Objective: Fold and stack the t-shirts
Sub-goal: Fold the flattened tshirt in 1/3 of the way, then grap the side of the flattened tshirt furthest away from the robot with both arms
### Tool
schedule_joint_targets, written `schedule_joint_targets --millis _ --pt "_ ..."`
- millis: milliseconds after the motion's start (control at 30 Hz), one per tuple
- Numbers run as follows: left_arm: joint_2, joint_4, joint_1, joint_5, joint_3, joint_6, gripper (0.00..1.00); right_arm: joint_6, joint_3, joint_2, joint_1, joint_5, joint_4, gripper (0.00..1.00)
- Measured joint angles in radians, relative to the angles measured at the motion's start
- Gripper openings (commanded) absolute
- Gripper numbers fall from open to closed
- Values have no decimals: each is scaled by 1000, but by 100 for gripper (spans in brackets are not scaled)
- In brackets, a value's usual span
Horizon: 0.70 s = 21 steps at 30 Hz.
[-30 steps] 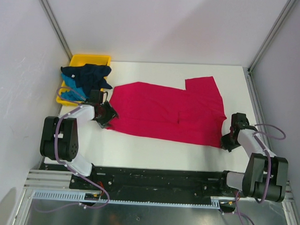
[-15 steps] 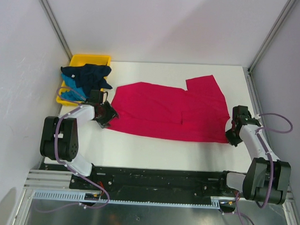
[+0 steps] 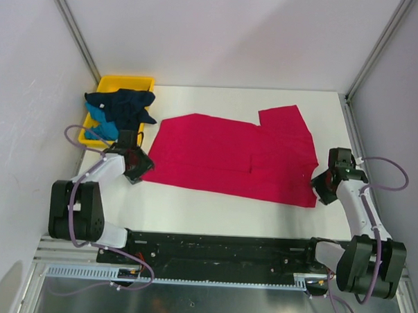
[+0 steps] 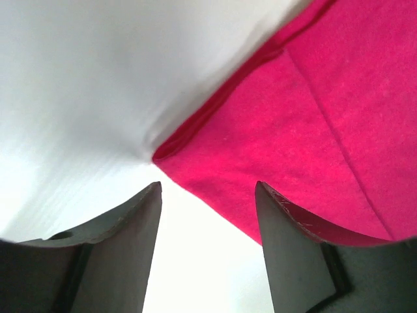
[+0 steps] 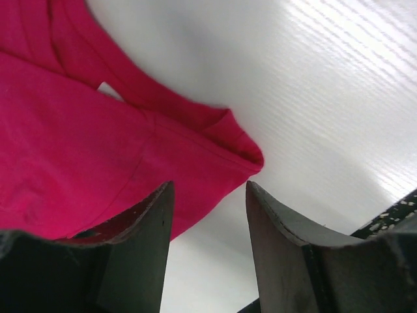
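A crimson-pink t-shirt (image 3: 230,154) lies spread and partly folded across the middle of the white table. My left gripper (image 3: 140,166) is open at the shirt's near left corner (image 4: 189,140), with part of the shirt's edge between its fingers (image 4: 208,189). At the shirt's near right corner (image 5: 241,147) my right gripper (image 3: 321,188) stands open and holds nothing. The cloth lies just ahead of its fingertips (image 5: 210,186). A dark navy t-shirt (image 3: 124,103) and a teal-blue one (image 3: 100,117) are bunched in the yellow tray.
The yellow tray (image 3: 129,81) sits at the back left corner against the wall. Metal frame posts (image 3: 72,26) rise at the left and right. The table's right edge (image 3: 354,145) runs close to my right arm.
My right gripper pulled the shirt's near right corner outward, then opened and let it go. My left gripper has drawn back a little from the left corner, still open.
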Motion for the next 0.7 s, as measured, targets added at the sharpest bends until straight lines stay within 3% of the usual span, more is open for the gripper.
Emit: schedule_joint_targets --millis 167,333,500,700 --pt "-48 -32 32 -53 -2 0 59 -5 0 -2 29 -80 53 50" --pt "-49 -58 35 -50 25 1 58 -5 6 80 146 -140 158 48" --pt "-25 -51 -22 -46 108 3 58 2 22 198 249 -171 259 47" --pt "100 -3 -83 -17 134 -2 59 3 29 320 280 -176 327 46"
